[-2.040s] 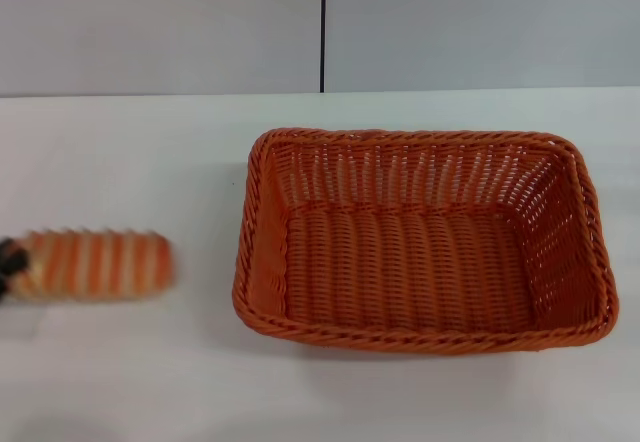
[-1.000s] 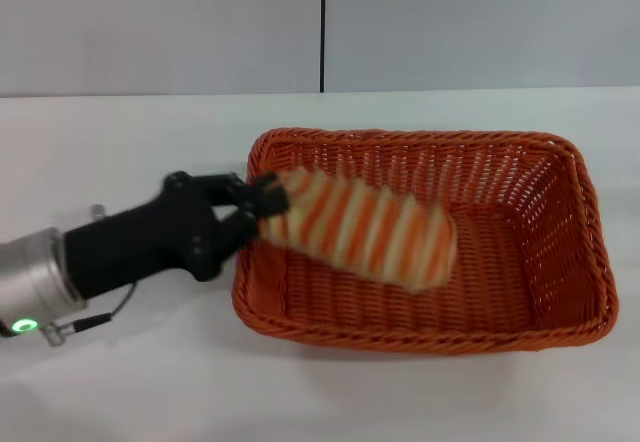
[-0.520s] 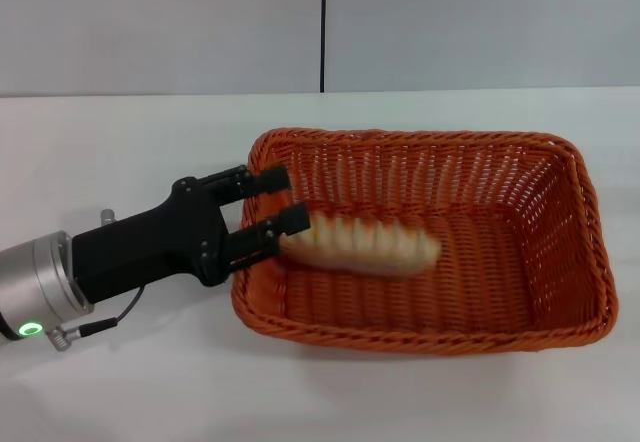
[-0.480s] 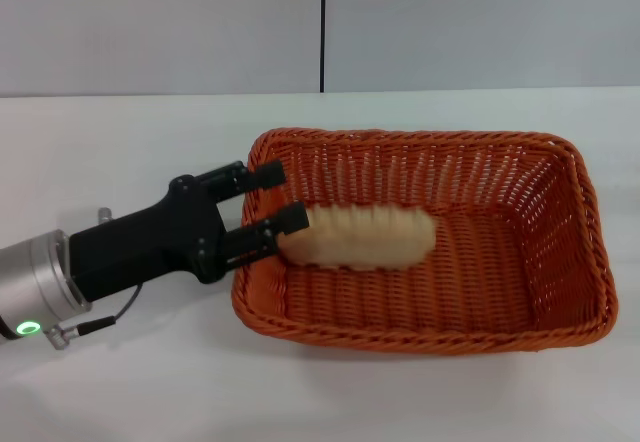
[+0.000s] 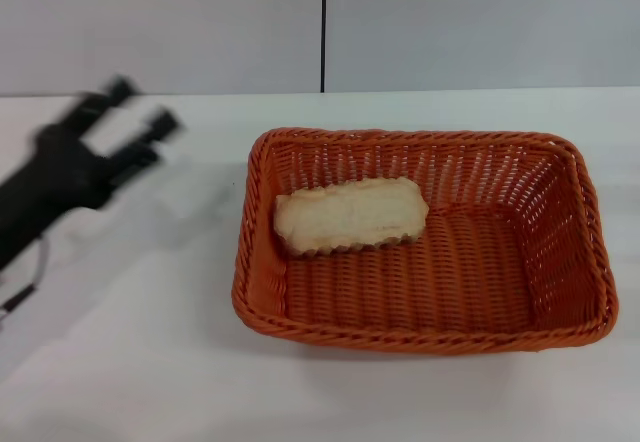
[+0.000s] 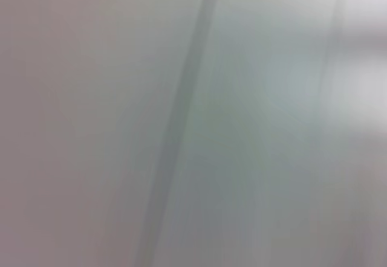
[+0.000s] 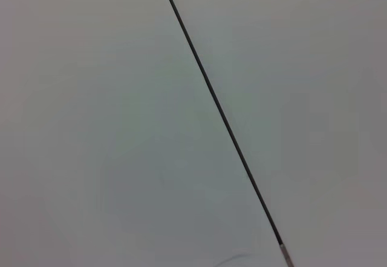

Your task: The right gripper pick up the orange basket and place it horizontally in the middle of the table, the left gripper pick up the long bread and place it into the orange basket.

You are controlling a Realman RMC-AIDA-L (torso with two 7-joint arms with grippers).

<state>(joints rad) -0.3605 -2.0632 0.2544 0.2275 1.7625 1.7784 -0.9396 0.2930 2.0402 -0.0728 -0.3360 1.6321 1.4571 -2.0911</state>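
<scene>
Basket: the orange basket sits lengthwise across the middle of the table; that step looks done.
Bread: the long bread lies inside, pale underside up, towards the basket's left end.
Left gripper: well left of the basket, fingers apart, holding nothing.
Right gripper: not visible.
Left to do: apparently nothing.

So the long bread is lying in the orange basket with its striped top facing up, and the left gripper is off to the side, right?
Not quite. In the head view the long bread lies in the orange basket with its pale flat underside up, not its striped top. The left gripper is indeed off to the side.
</scene>
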